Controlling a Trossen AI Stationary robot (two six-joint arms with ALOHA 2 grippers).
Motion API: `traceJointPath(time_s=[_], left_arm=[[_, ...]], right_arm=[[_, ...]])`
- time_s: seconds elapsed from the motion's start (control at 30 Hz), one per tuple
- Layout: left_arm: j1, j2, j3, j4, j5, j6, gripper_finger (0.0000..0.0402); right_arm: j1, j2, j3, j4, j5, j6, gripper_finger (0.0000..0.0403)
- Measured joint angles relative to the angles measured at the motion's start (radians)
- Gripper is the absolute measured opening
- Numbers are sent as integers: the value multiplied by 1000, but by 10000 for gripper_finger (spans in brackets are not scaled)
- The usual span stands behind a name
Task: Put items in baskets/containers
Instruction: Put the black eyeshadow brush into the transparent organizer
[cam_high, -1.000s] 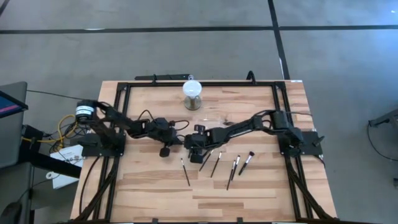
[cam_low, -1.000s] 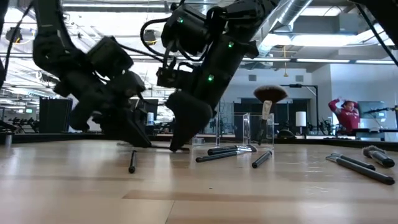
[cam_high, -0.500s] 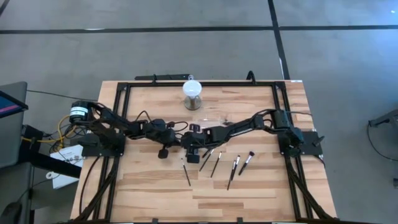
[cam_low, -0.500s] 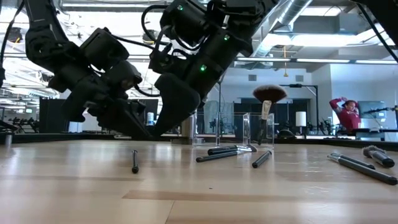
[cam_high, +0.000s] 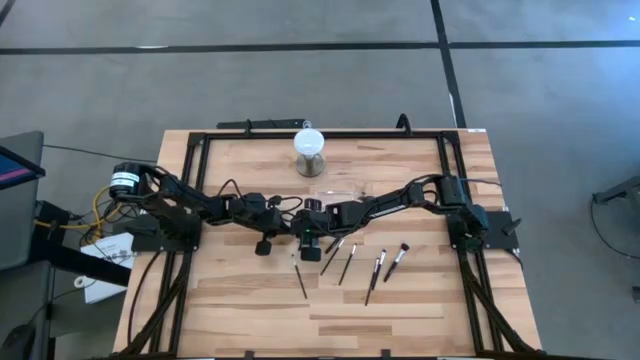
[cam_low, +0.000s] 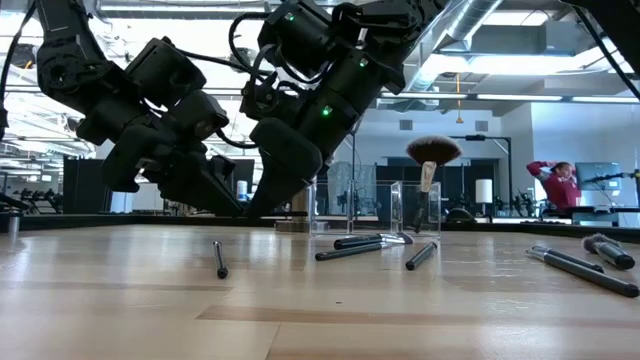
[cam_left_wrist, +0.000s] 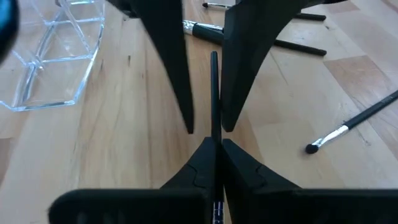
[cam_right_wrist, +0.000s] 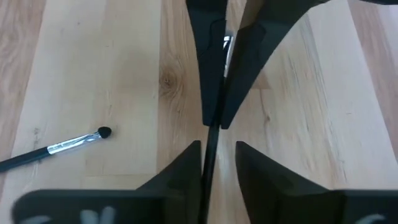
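Handover mid-desk (cam_high: 250, 310): my left gripper (cam_left_wrist: 214, 142) is pinching the makeup brush (cam_left_wrist: 214, 93) steady; my right gripper (cam_right_wrist: 217, 146), narrow, is straddling it without gripping, probably bound for the clear container (cam_left_wrist: 56, 68).

You've got seven makeup brushes (cam_high: 300, 281) (cam_high: 331, 256) (cam_high: 347, 264) (cam_high: 379, 262) (cam_high: 368, 289) (cam_high: 397, 260) lying loose, an eighth brush (cam_left_wrist: 214, 93) up off the wood, and one fan brush (cam_low: 432, 152), so nine. One clear container (cam_high: 335, 190), one grey cylinder (cam_high: 309, 152) with a white top. Two arms, left arm (cam_high: 215, 205) and right arm (cam_high: 410, 195).
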Motion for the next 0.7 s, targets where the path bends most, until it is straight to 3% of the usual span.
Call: traceJointPath(time_s=[0.27,0.57,0.7], left_arm=[[0,0,0,5,-8,-4,16],[-1,-9,2,19,-53,-6,47],[0,-76,2,18,-55,-47,63]], right_arm=[[-5,0,0,-5,-2,1,9],[-5,0,0,-71,4,54,5],[-4,-20,-2,-139,28,111,7]])
